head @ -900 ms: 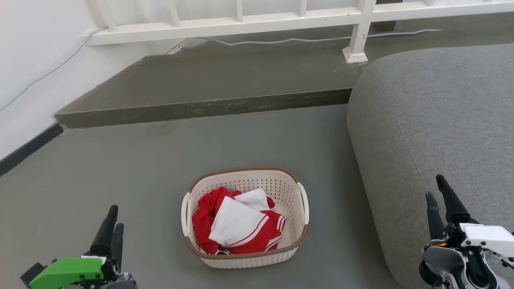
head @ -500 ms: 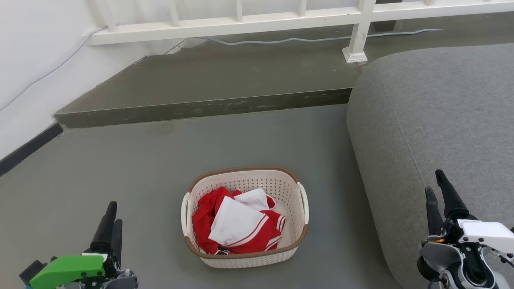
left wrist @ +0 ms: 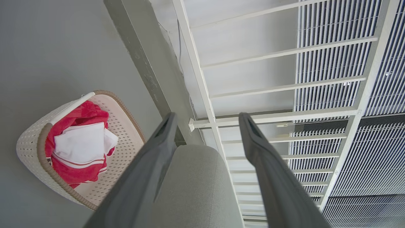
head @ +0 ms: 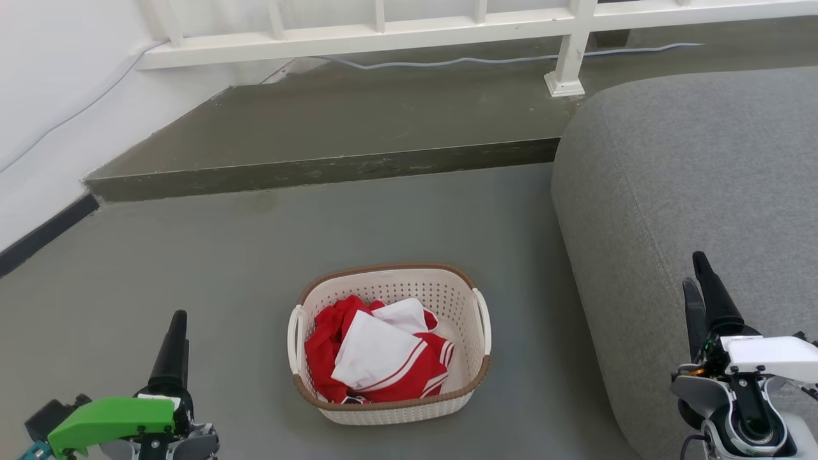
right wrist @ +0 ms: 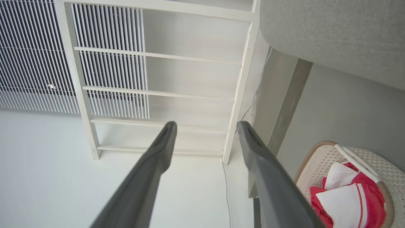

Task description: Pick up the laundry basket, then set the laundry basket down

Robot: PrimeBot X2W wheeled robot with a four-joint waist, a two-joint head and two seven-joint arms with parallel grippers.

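The laundry basket (head: 396, 412) stands on the grey floor at the lower middle of the head view, cream-white and perforated, with a brown rim and a white loop handle on each side. Red and white clothes (head: 377, 354) lie bunched inside it. My left gripper (head: 179, 319) hangs to the basket's left, well apart from it, open and empty. My right gripper (head: 694, 268) is to its right, in front of the sofa, also open and empty. The left wrist view has the basket (left wrist: 27, 145) left of its open gripper (left wrist: 207, 116). The right wrist view has the basket (right wrist: 387, 172) right of its open gripper (right wrist: 206, 124).
A large grey sofa (head: 690, 191) fills the right side, close beside the basket. Behind the basket a raised concrete step (head: 332, 128) runs across, with a white railing (head: 383, 35) and a cable on it. A white wall (head: 45, 96) bounds the left.
Both grippers have risen a little in the head view, the right one more. The left gripper's fingers now line up one behind the other. The basket has not moved.
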